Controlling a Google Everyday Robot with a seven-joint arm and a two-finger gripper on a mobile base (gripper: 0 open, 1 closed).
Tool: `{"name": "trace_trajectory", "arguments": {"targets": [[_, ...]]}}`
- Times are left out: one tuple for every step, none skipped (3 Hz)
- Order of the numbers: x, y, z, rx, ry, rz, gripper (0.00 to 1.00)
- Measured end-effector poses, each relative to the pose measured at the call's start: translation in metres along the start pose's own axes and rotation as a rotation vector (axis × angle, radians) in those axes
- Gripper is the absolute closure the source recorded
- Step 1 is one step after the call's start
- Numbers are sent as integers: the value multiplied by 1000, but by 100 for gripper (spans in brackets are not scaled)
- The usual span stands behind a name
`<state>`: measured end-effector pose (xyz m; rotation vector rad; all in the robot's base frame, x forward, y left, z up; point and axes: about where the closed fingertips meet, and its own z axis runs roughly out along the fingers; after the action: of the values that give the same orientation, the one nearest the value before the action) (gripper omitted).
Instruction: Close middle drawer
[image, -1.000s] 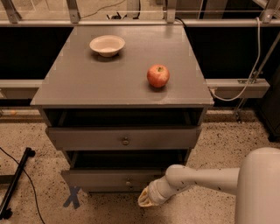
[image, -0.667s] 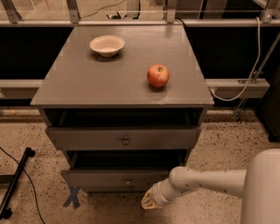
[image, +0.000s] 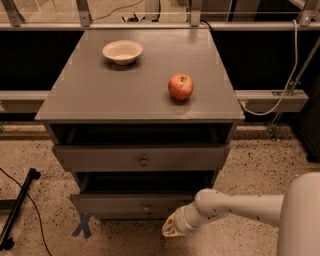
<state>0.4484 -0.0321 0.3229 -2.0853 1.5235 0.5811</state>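
The grey cabinet (image: 135, 95) stands in the middle of the view. The middle drawer (image: 115, 204) is pulled out, with a dark gap above its flat front and a small round knob (image: 146, 206). The upper drawer (image: 100, 159), with the same kind of knob, also stands out a little under the top. The lowest drawer is hidden. My gripper (image: 170, 231) is low at the front, just below and right of the middle drawer's knob, close to the lower edge of the drawer front. The white arm (image: 235, 206) reaches in from the right.
A red apple (image: 180, 86) and a white bowl (image: 122, 51) sit on the cabinet top. A black stand leg and cable (image: 17, 210) lie on the speckled floor at the left. A blue X mark (image: 83, 225) is on the floor. A rail and a white cable (image: 280, 95) are at the right.
My gripper has shifted slightly right in front of the middle drawer. The drawer fronts show no visible movement.
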Motion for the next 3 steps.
{"name": "trace_trajectory", "arguments": {"targets": [[14, -15, -7, 54, 3, 7, 100], [24, -40, -12, 129, 3, -3, 100], [30, -81, -4, 188, -1, -36, 100]]}}
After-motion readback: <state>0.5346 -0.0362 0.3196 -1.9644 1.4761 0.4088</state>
